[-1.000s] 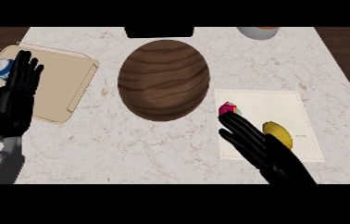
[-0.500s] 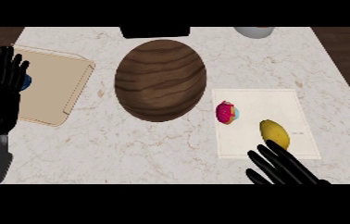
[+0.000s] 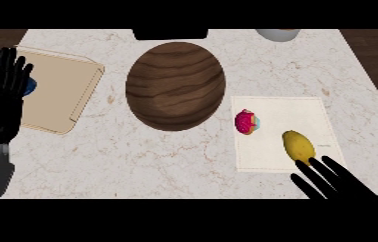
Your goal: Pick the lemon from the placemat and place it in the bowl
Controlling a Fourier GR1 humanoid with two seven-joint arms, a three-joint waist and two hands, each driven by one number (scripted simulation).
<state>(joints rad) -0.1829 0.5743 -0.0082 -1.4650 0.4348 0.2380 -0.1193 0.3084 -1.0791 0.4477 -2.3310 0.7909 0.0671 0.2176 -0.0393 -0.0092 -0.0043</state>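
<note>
A yellow lemon [image 3: 298, 147] lies on the white placemat [image 3: 284, 117], toward its near right part. The dark wooden bowl [image 3: 175, 86] stands just left of the mat in the middle of the counter. My right hand [image 3: 330, 180] shows at the bottom right, fingers straight and open, its tips just short of the lemon's near end and holding nothing. My left hand [image 3: 10, 93] rests open at the left edge, fingers up, over the beige tray.
A pink and blue cupcake [image 3: 247, 122] sits on the mat's left side, between lemon and bowl. A beige tray [image 3: 59, 94] lies at the left, with a blue object [image 3: 29, 85] partly hidden behind my left hand. A grey cup [image 3: 278, 34] stands at the back right.
My right hand has drawn back toward the lower edge, uncovering the lemon and the cupcake. The left hand has shifted further left. The lemon has not moved.
</note>
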